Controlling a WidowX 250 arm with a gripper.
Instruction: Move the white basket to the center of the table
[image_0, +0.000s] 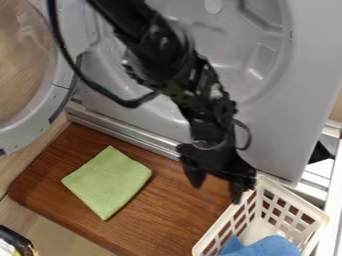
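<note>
The black gripper (216, 193) hangs over the right part of the brown wooden table (170, 220), its two fingers spread apart. One finger is over the wood, and the other is at the upper left corner of the white basket (294, 198). Whether that finger touches the basket, I cannot tell. The basket stands at the lower right, partly cut off by the view's bottom edge, with a blue cloth (270, 247) inside.
A folded green cloth (107, 182) lies on the left half of the table. Behind the table rises a large grey machine panel (267, 130), with a round door (57, 95) at the upper left. A dark object (15, 240) is at the lower left corner.
</note>
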